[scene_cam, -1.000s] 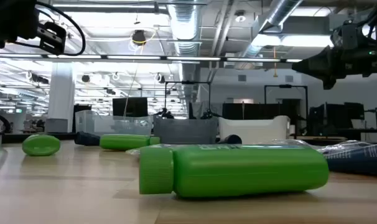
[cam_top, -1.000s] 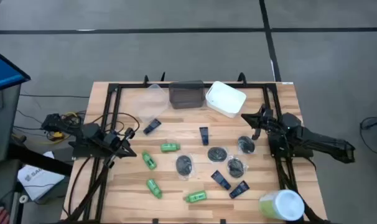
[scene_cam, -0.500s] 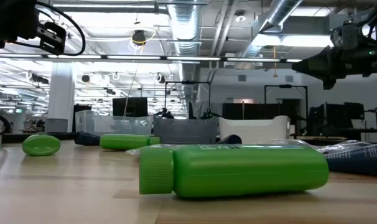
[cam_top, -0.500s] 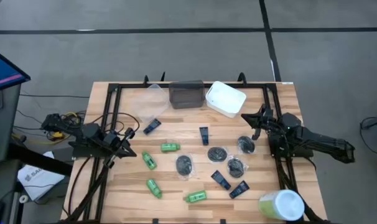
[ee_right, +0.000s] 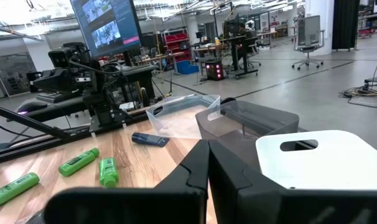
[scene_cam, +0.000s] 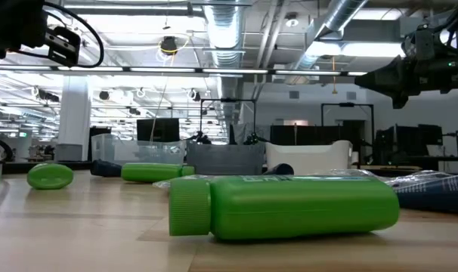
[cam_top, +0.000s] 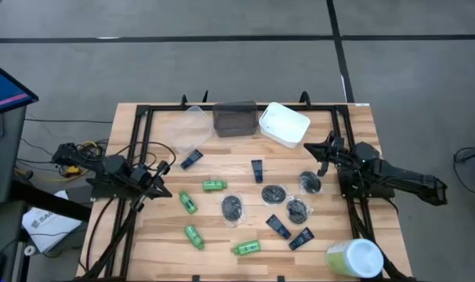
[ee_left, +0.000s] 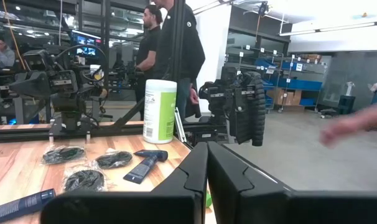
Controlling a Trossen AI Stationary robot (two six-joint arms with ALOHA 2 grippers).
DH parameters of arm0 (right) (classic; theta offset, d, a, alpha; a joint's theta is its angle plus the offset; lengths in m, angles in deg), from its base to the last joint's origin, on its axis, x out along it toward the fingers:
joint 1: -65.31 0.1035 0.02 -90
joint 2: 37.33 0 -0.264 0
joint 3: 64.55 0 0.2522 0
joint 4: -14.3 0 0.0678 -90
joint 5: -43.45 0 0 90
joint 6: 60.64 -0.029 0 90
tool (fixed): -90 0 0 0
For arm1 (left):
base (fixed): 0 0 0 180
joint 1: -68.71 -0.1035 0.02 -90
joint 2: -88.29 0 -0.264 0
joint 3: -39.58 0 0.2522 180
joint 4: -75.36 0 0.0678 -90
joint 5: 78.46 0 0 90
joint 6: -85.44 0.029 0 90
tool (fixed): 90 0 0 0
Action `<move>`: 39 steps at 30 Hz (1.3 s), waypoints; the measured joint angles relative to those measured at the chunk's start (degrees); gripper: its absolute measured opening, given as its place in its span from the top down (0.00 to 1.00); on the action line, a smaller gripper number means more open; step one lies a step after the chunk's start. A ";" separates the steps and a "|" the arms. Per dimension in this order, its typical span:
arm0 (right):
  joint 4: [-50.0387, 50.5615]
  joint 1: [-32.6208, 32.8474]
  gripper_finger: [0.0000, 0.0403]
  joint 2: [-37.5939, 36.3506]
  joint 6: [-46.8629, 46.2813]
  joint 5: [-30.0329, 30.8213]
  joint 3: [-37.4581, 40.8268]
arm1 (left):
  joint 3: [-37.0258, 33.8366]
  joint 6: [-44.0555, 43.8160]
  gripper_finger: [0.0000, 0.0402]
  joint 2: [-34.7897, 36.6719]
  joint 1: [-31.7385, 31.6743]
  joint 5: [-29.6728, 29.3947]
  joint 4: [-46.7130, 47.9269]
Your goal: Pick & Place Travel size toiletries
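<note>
Toiletries all out on the table [cam_top: 355, 117], none inside a tub. Green bottles [cam_top: 214, 186] strewn over the left-centre of the boards, dark blue sachets [cam_top: 278, 226] and grey round lumps [cam_top: 232, 207] spread across the centre and right, one sachet [cam_top: 191, 159] lying just in front of the clear tub [cam_top: 184, 130]. Clear tub, dark tub [cam_top: 234, 119] and white tub [cam_top: 284, 124] lined up along the far edge, each apparently holding nothing, though interiors only partly visible. Judged from this: task barely begun, if at all, with roughly a dozen items left to move. Left gripper [cam_top: 164, 166] raised off the boards at the table's left edge, near the bottles, fingers [ee_left: 195, 174] pressed together, carrying nothing. Right gripper [cam_top: 325, 149] likewise raised at the right side, just beside a grey lump [cam_top: 310, 182], fingers [ee_right: 198, 165] closed against each other, also carrying nothing. Big pale green-and-white cylinder [cam_top: 353, 258] upright at the near right corner, its label printed but too small to read. Faint raised lettering on the nearest green bottle [scene_cam: 286, 208] in the low view, not legible. No brand name readable anywhere.
</note>
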 joint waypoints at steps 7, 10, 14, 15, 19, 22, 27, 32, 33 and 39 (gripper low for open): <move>-0.01 0.00 1.00 0.00 -0.01 0.00 0.01 | -0.01 0.01 0.99 0.02 0.00 0.01 0.00; 0.00 -0.01 1.00 0.00 0.01 0.00 0.02 | 0.01 0.01 0.99 0.02 0.00 -0.01 0.00; -0.01 0.01 1.00 0.00 -0.01 0.00 0.00 | 0.01 0.00 0.99 0.01 0.00 0.00 0.00; -0.05 -0.01 1.00 0.00 -0.08 0.00 0.01 | 0.01 0.01 0.99 0.01 0.00 -0.01 0.00; -0.74 0.22 1.00 0.00 -11.15 0.00 0.01 | 0.01 0.01 0.99 0.01 0.00 0.01 0.00; -4.35 0.35 1.00 -0.03 -20.04 0.42 0.02 | 0.01 0.01 0.99 0.01 -0.01 -0.01 0.00; -14.49 0.16 1.00 0.07 -27.70 0.40 -1.99 | 0.01 -0.01 0.99 0.02 0.00 0.01 0.00; -6.59 -0.09 0.94 2.00 -21.12 0.66 -19.15 | 0.01 0.00 0.99 0.02 0.00 -0.01 0.01; 0.84 -0.07 0.92 3.95 -19.47 1.28 -23.84 | 0.01 0.01 0.99 0.02 0.00 -0.01 0.00; 38.08 0.13 0.77 24.28 -13.29 1.54 -53.37 | 0.01 0.00 0.99 0.02 0.00 -0.01 0.02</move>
